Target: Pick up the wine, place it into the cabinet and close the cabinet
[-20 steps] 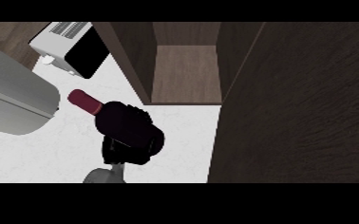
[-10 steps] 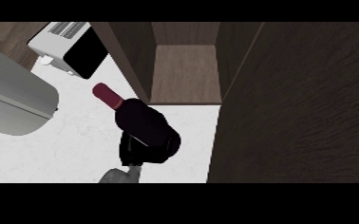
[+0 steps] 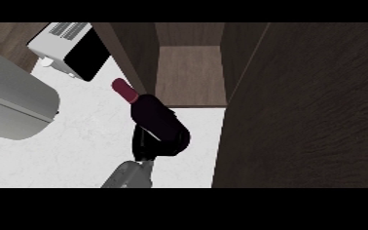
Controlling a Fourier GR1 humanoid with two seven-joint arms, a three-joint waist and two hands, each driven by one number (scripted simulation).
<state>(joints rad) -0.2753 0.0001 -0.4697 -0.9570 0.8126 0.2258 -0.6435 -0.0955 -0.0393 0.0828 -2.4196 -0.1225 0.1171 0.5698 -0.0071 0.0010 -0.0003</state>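
Our left hand has its black fingers curled round the dark, red-capped wine bottle, just outside the open brown wooden cabinet — we should ease it rightward, clearing the wall.

One grey forearm entering from the lower edge, left of centre, angled up and slightly right. Black hand at its end, fingers curled round a dark bottle, holding it tilted, neck up-left. Cannot tell left from right. No second hand in view.
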